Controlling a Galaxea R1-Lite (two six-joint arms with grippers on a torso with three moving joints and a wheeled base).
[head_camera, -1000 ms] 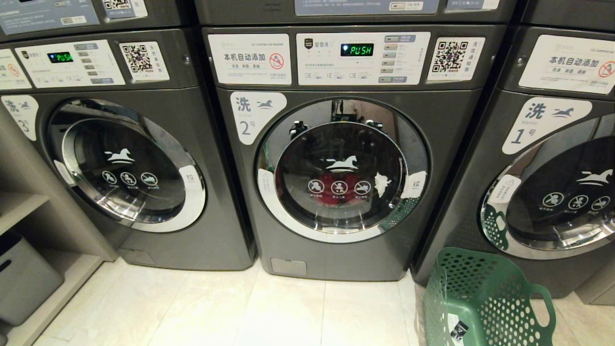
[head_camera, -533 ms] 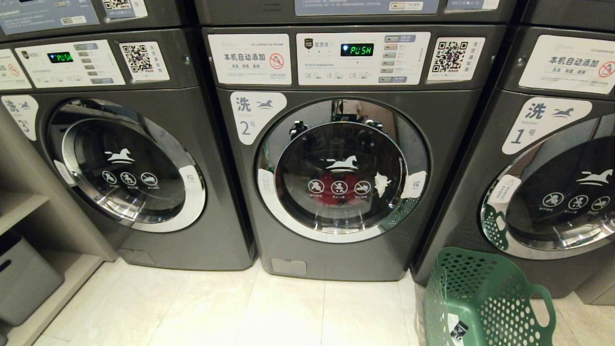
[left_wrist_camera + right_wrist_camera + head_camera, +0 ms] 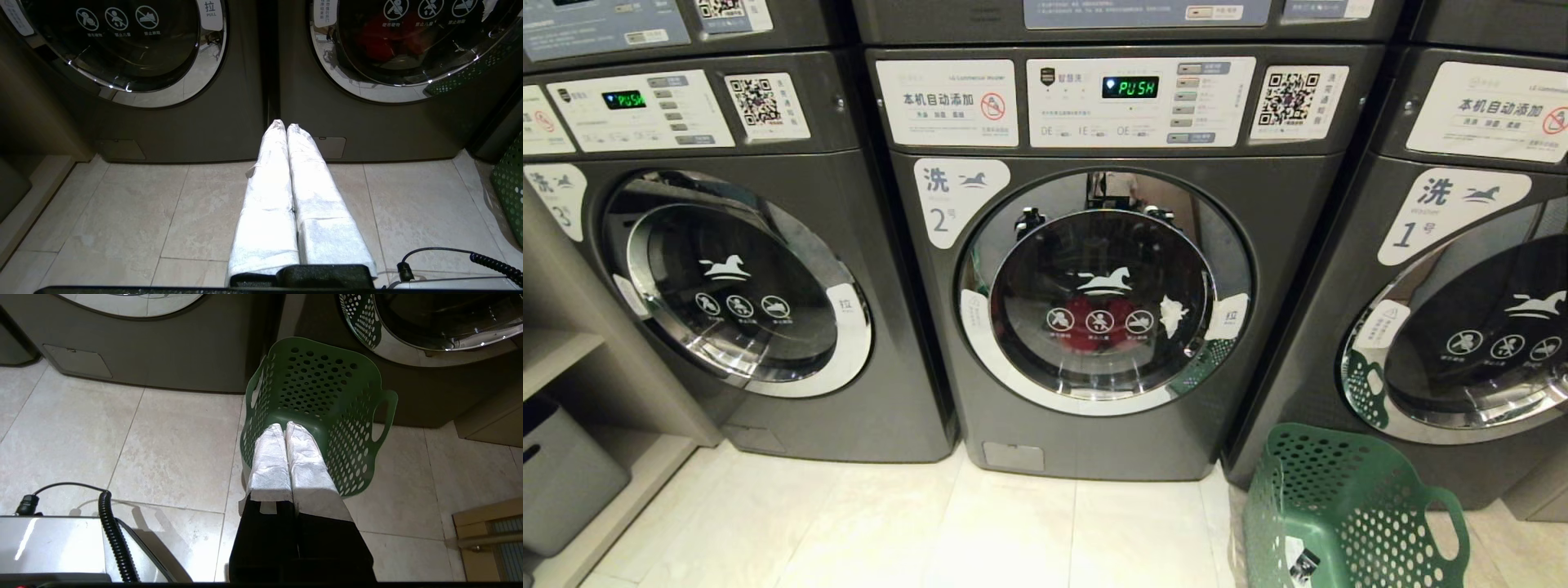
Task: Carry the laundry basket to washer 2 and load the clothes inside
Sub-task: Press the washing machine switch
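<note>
Head view, three washers (image 3: 1094, 269), one laundry basket (image 3: 1347, 506)

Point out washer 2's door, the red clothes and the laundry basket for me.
washer 2 (image 3: 1225, 314), head view: white pull tab on the door rim.
clothes (image 3: 1094, 322), head view: red garment behind the door glass.
laundry basket (image 3: 322, 381), right wrist view: perforated inner wall.

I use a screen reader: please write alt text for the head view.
Washer 2, door closed, has red clothes visible behind the glass. The green laundry basket stands empty on the tiled floor to its right, before washer 1; washer 3 is left.
</note>
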